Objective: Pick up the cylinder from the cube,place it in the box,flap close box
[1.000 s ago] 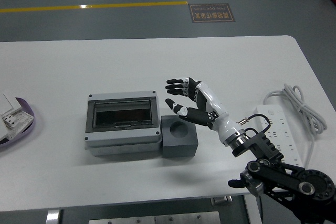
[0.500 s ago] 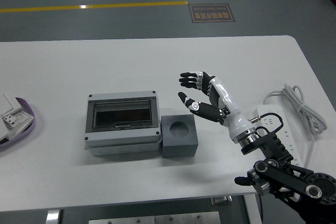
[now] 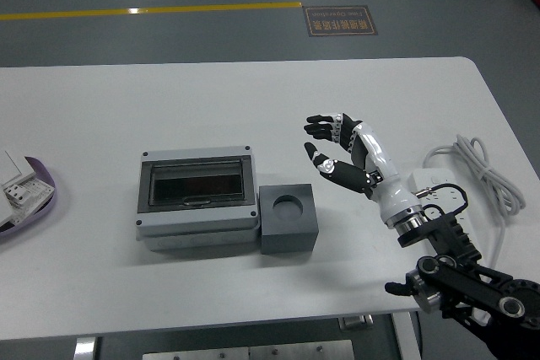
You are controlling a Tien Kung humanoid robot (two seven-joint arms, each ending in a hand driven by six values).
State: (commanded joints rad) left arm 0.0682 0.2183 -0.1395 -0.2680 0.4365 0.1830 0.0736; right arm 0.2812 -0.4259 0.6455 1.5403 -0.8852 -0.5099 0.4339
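At far left, cut off by the picture's edge: a purple-rimmed tray [image 3: 42,196] with white boxy parts on it, too cropped to identify. Wide bare stretch of smooth white table [image 3: 253,107] between it and the next thing.

Left of centre: a grey plastic rectangular box [image 3: 197,200] with rounded corners, screw heads at the visible lid corners, and a dark tinted transparent flap lying flat and closed across its top. Interior too dark behind the tint to make out; cylinder nowhere visible, either on the table or through the flap.

Just beside the box's right side, touching or nearly so: a dark grey matte cube [image 3: 288,218] with a round recess sunk in its top face. Recess bare.

Further right, well clear of the cube and raised above the table: the right hand [image 3: 342,151], white glossy shell with black segmented fingers [image 3: 325,124], spread and relaxed, thumb apart from the rest, holding nothing. Black jointed forearm running down to the lower right corner, partly cut off there.

At far right: a white plastic power strip [image 3: 447,208] with a looped white cable [image 3: 481,166], partly hidden behind the wrist.

Open table all along the far side and the near edge; rounded table corner at upper right. Beyond: grey floor with a yellow line.
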